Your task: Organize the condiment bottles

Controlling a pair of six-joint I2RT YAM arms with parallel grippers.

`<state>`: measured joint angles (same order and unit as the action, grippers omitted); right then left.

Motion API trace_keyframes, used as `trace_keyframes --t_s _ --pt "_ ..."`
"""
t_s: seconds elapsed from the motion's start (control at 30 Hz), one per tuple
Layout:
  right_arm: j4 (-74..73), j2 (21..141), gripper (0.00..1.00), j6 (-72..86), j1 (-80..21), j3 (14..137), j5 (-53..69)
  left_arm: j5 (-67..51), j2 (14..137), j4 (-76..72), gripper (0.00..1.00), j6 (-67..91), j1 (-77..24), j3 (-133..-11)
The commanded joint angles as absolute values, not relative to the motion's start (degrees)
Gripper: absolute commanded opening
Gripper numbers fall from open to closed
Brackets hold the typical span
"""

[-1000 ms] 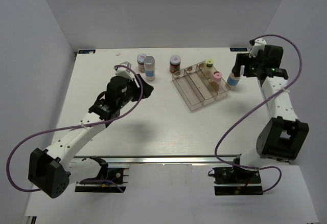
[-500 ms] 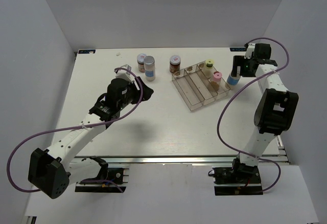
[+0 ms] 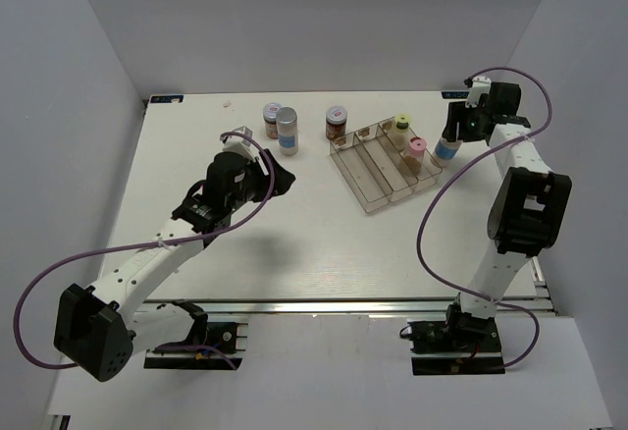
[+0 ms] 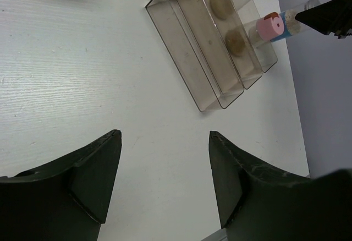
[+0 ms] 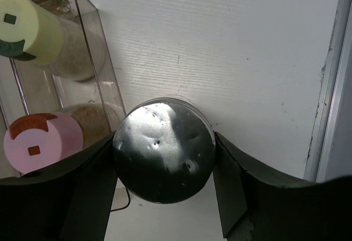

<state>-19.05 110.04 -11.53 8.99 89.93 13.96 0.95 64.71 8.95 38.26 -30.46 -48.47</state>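
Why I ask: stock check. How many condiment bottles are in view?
6. Left of the tray: left brown jar, silver-capped bottle, right brown jar. In the tray: yellow-green-capped bottle, pink-capped bottle. Right of it: blue-banded bottle within the right gripper.

No text, brand, number or sign is legible anywhere.

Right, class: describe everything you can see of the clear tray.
The clear tray, seemingly plastic, has three long compartments side by side. It lies angled on the white table, right of centre. The pink-capped bottle and yellow-green-capped bottle stand in the rightmost compartment; the other two hold nothing. The blue-banded bottle stands just outside it.
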Motion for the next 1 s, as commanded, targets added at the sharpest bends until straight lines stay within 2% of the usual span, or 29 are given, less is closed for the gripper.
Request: trace_keyframes --t_s 0.0,0.1,0.13,0.23,0.53,0.67,0.73,0.87,0.97 --pt "-11.1 103.0 0.09 -14.2 9.2 86.8 16.1 0.1 63.5 8.5 0.74 38.2 -30.2 -47.9" --pt "-1.9 99.1 0.05 -15.4 9.1 83.4 17.0 0.1 63.7 8.4 0.74 37.8 -30.1 -48.3" --pt "-0.5 98.4 0.0 -15.5 9.2 83.1 18.5 0.1 63.9 8.4 0.74 37.7 -30.1 -48.3" --pt "10.0 96.7 0.0 -15.2 8.7 81.9 20.7 -1.7 64.2 8.2 0.75 37.6 -30.1 -48.5" --pt "17.5 97.1 0.0 -12.4 6.9 84.0 24.6 -1.2 63.4 7.9 0.75 38.0 -30.1 -47.9" --pt "18.3 98.1 0.0 -7.3 6.9 85.7 36.9 -1.2 63.3 7.9 0.75 38.0 -30.1 -47.8" --pt "24.4 97.3 0.0 -6.2 6.3 83.6 42.8 -1.2 63.5 7.9 0.75 37.8 -30.1 -48.0" --pt "28.7 94.4 0.0 -7.6 4.0 78.1 40.2 -0.9 63.5 8.3 0.75 37.4 -30.1 -48.3" --pt "28.5 95.2 0.0 -5.5 3.5 79.8 42.7 -0.9 63.5 8.3 0.76 37.4 -30.1 -48.1"
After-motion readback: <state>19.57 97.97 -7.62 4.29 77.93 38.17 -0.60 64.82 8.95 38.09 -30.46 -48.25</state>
